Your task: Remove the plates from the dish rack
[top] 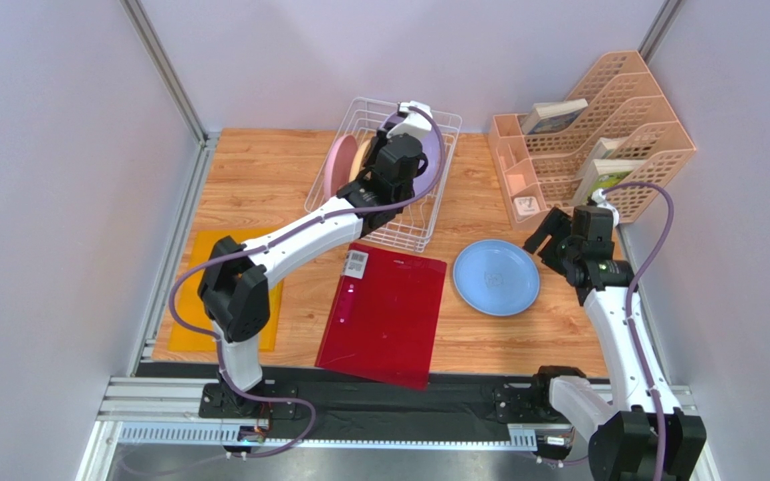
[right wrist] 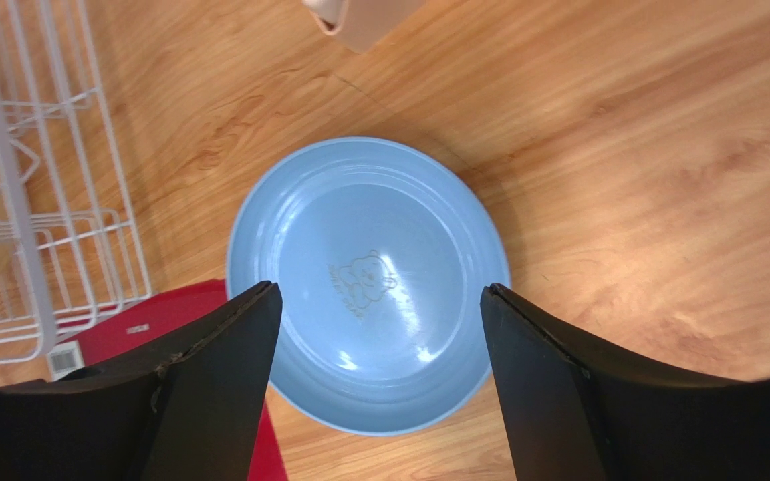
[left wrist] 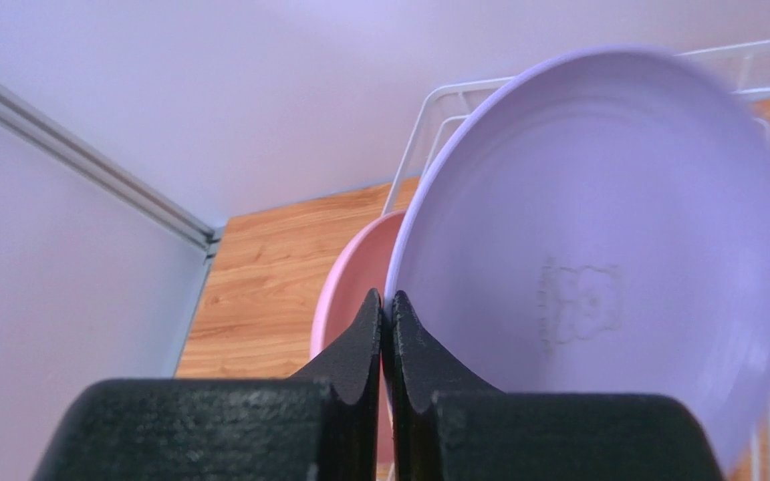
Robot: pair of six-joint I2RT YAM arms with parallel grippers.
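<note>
The white wire dish rack (top: 429,215) stands at the back middle of the table. A pink plate (top: 340,165), a tan-yellow plate (top: 359,160) and a lilac plate (top: 392,124) stand upright in it. My left gripper (top: 405,140) reaches into the rack. In the left wrist view it (left wrist: 385,298) is shut on the rim of the lilac plate (left wrist: 600,261), with the pink plate (left wrist: 354,291) just behind. A light blue plate (top: 496,278) lies flat on the table. My right gripper (top: 550,241) hovers open at its right edge, holding nothing; its wrist view shows the blue plate (right wrist: 369,241) below the gripper (right wrist: 379,301).
A red board (top: 384,311) lies in front of the rack, just off the blue plate's left side. An orange mat (top: 263,321) lies at the left under the left arm. A peach lattice organizer (top: 600,140) with booklets stands at the back right, close behind the right gripper.
</note>
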